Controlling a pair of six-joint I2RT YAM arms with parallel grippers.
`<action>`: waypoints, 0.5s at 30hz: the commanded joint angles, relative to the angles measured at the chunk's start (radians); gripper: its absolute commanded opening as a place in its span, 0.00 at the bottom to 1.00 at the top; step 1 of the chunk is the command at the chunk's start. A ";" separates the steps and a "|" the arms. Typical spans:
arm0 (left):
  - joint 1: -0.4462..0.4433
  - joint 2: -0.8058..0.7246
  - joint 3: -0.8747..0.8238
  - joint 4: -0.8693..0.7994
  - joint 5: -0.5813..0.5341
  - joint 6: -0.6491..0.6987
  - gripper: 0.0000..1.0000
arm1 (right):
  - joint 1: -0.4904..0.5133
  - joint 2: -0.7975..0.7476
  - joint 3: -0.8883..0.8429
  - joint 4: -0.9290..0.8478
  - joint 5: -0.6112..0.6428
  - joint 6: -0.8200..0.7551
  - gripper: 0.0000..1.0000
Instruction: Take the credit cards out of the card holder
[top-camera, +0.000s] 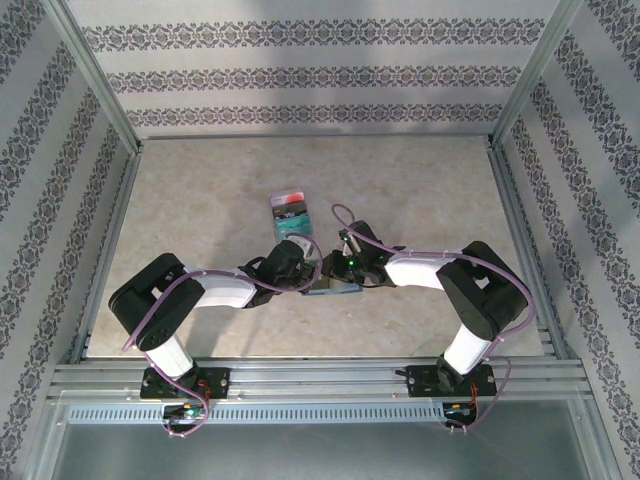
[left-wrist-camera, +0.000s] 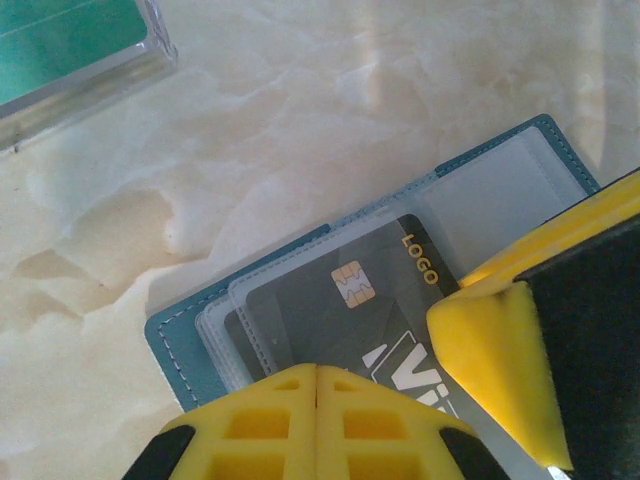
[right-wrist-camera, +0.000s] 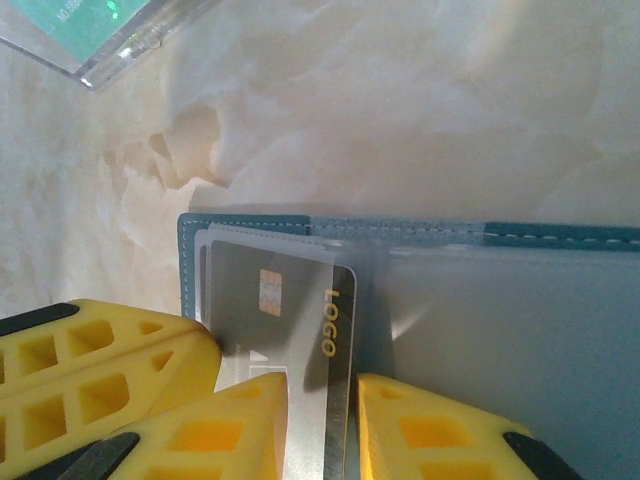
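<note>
The card holder (top-camera: 340, 290) lies open on the table between both arms, its blue stitched cover (left-wrist-camera: 175, 345) and clear sleeves (right-wrist-camera: 500, 330) showing. A black credit card (left-wrist-camera: 340, 300) with a gold chip and "LOGO" sits part way out of a sleeve (right-wrist-camera: 285, 300). My left gripper (left-wrist-camera: 317, 372) is shut, its fingertips pressed down on the holder's left end over the card. My right gripper (right-wrist-camera: 322, 405) is open, with its jaws on either side of the card's long edge. One right finger (left-wrist-camera: 500, 350) is over the card's face.
A clear plastic case (top-camera: 292, 213) stands just beyond the holder, holding a teal-green card (left-wrist-camera: 60, 40) and reddish and dark ones. Its corner (right-wrist-camera: 90, 30) is close to the grippers. Metal frame rails edge the marbled table (top-camera: 420, 190).
</note>
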 joint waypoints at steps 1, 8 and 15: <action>0.014 0.011 -0.024 -0.013 0.018 -0.018 0.05 | -0.015 0.001 -0.035 0.097 -0.057 0.037 0.25; 0.014 0.012 -0.022 -0.025 0.014 -0.015 0.05 | -0.038 -0.055 -0.065 0.116 -0.078 0.041 0.25; 0.014 0.011 -0.025 -0.019 0.015 -0.017 0.05 | -0.038 -0.049 -0.075 0.174 -0.114 0.065 0.26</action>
